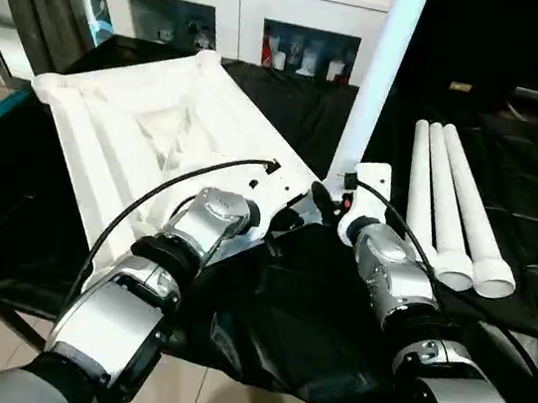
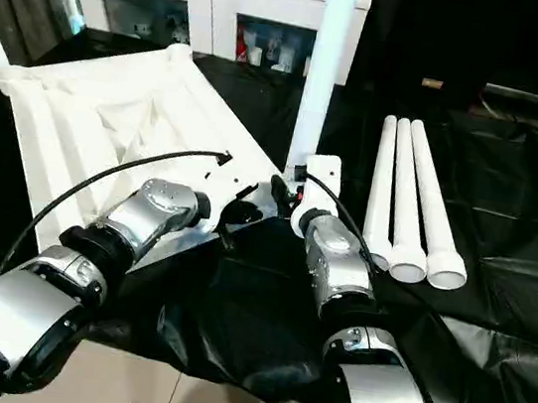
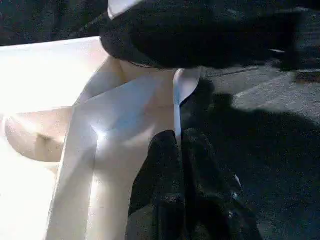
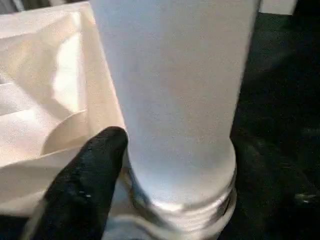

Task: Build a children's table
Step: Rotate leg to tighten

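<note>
- Left forearm (image 1: 122, 316): glossy silver shells, rounded, split by black joint rings.
- Right forearm (image 1: 393, 279): the same silver casing with black bands.
- A thin black cable (image 1: 166, 182) arcs over the left arm.
- Left pincer (image 3: 177, 145): matte black fingers.
- Right pincer (image 4: 95, 165): a rounded black fingertip.

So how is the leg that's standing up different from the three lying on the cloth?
The standing leg is upright, its base at the tabletop's near corner; the three spare legs lie flat on the black cloth. The standing leg has the right gripper at its base; the spare legs lie side by side, untouched. All are white tubes.
</note>
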